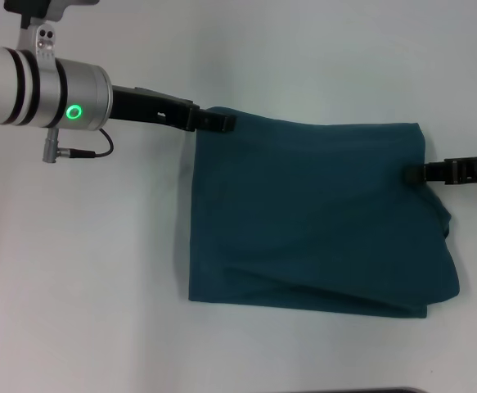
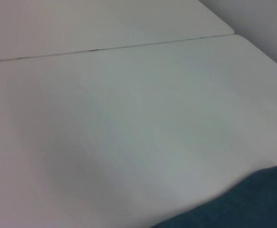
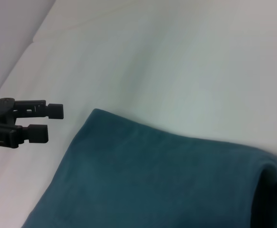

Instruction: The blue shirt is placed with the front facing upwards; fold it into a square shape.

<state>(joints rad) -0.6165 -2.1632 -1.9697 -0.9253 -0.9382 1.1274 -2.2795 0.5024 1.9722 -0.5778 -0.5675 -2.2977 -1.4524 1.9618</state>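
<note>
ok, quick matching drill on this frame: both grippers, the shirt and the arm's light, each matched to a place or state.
1 left gripper
2 right gripper
3 blue shirt
4 green light

A at the shirt's right edge
B folded, plain side up, on the table
C on the left arm
D fingers apart, by the shirt's far left corner

Pairs: 1-D, 2-A, 3-B, 4-C

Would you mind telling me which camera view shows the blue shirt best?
The head view: it shows the whole blue shirt folded on the white table, plain side up. The right wrist view shows only one corner and folded edge, the left wrist view just a sliver.
</note>
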